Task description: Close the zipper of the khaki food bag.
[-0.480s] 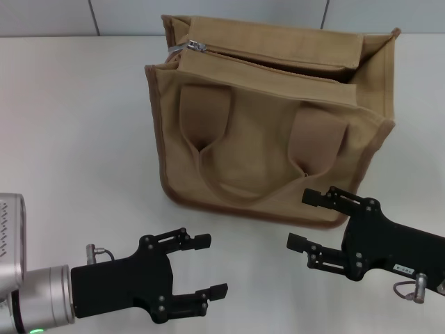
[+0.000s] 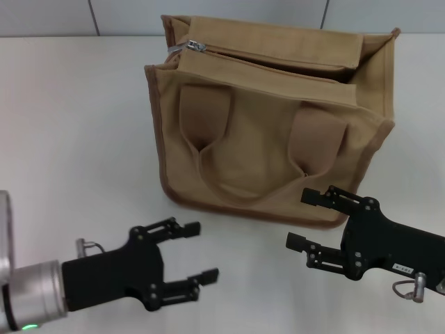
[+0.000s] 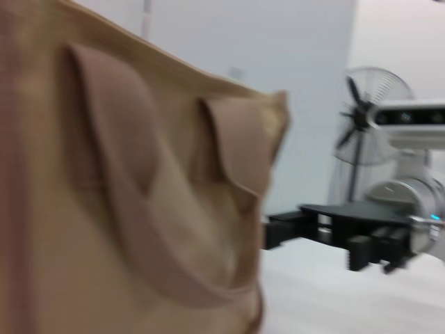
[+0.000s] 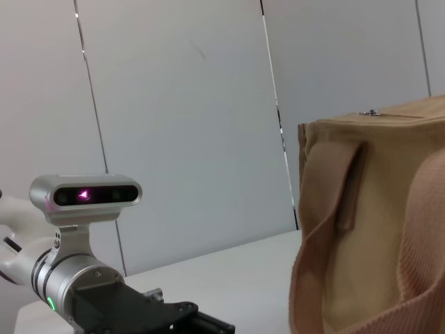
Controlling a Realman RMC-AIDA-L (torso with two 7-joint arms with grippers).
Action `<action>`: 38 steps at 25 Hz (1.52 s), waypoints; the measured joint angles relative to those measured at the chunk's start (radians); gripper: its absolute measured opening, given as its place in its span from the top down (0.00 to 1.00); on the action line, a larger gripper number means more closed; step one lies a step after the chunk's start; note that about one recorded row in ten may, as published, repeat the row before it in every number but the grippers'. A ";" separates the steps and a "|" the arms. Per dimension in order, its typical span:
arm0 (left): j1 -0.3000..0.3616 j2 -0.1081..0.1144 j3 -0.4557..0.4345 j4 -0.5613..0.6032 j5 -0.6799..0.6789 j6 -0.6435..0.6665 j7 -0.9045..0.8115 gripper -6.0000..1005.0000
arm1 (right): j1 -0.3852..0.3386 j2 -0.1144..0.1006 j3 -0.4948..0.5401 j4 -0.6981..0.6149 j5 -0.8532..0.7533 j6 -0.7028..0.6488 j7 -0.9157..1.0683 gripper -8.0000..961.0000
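The khaki food bag stands upright on the white table, its handles hanging down the near side. Its zipper runs along the top and gapes open, with the silver pull tab at the far left end. My left gripper hovers open in front of the bag's lower left corner. My right gripper is open too, just before the bag's lower right corner. The bag's side fills the left wrist view, with the right gripper beyond it. The bag also shows in the right wrist view.
The white table stretches around the bag to the left and front. A grey panelled wall runs behind it. A fan stands in the background of the left wrist view.
My left gripper has drawn back a little to the left and higher in the head view. The right gripper and the bag have stayed put.
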State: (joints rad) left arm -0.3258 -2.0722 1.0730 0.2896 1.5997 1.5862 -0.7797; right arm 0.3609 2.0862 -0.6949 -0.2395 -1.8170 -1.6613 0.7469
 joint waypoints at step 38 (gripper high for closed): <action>-0.190 -0.005 -0.358 -0.014 -0.087 -0.127 -0.144 0.23 | 0.005 0.000 0.025 0.059 0.001 0.021 -0.041 0.19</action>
State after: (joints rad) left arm -0.5158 -2.0768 0.7153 0.2757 1.5124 1.4588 -0.9237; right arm 0.3654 2.0862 -0.6698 -0.1809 -1.8162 -1.6402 0.7056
